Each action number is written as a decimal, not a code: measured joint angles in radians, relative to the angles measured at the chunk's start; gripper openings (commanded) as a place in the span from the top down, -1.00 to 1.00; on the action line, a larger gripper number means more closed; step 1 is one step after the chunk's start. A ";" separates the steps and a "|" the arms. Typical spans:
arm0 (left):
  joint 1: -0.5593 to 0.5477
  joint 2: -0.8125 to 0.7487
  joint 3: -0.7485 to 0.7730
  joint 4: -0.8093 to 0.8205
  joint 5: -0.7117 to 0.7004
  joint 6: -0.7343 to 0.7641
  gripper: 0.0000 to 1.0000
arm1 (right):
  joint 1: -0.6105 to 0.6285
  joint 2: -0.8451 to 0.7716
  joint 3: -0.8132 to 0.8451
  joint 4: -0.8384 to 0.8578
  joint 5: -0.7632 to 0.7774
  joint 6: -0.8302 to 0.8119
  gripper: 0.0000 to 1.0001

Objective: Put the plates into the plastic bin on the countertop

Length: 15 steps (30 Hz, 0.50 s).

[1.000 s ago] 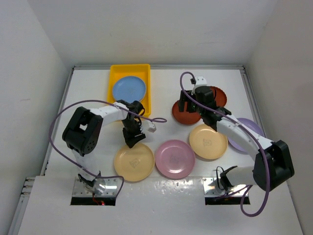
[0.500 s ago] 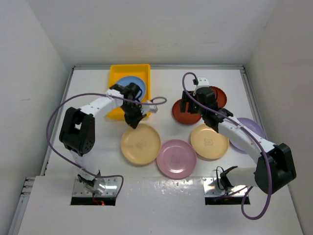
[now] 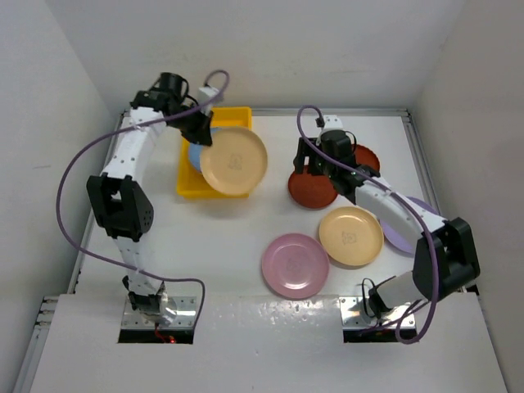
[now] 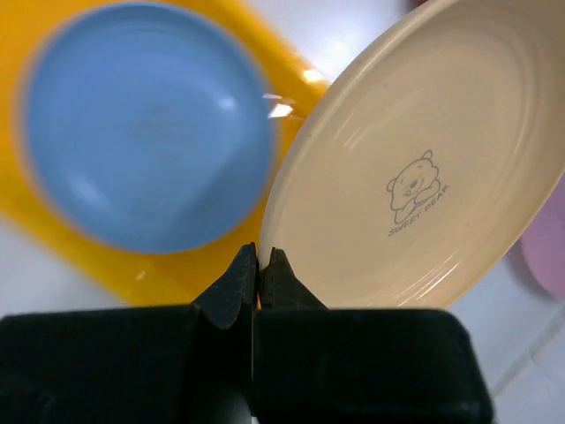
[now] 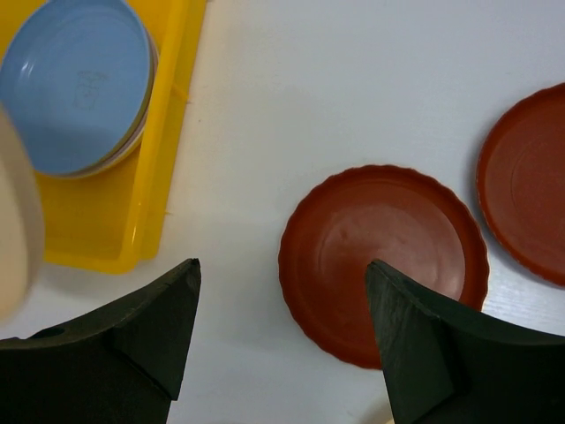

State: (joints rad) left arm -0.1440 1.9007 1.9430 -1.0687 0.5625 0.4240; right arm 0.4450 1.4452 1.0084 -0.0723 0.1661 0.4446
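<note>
Bin sits partly hidden behind tan plate in left end effector.

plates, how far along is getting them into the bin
Done: a blue plate lies in the yellow bin, seemingly atop another. In hand: the left gripper is shut on the rim of a tan plate above the bin. Left on the table: a dark red plate under the open right gripper, a second red plate, a second tan plate, a pink plate, a lilac plate.

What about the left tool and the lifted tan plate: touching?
Touching. Left wrist view: the left tool pinches the rim of the lifted tan plate.
</note>
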 measured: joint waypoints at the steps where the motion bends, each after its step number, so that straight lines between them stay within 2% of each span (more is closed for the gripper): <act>1: 0.039 0.039 0.055 0.031 -0.023 -0.048 1.00 | -0.005 0.018 0.017 0.001 -0.002 0.000 -0.47; 4: 0.131 0.171 0.210 0.102 -0.100 -0.171 1.00 | -0.014 0.084 0.077 -0.002 -0.010 0.005 -0.46; 6: 0.174 0.245 0.249 0.167 -0.159 -0.241 1.00 | -0.019 0.124 0.114 -0.003 -0.013 0.006 -0.46; 15: 0.171 0.381 0.245 0.221 -0.257 -0.347 1.00 | -0.025 0.235 0.219 -0.047 -0.014 0.028 -0.44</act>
State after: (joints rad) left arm 0.0265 2.2822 2.1883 -0.8478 0.3050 0.0769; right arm 0.4202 1.6798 1.2278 -0.1196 0.1516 0.4728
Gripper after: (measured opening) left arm 0.005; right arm 0.722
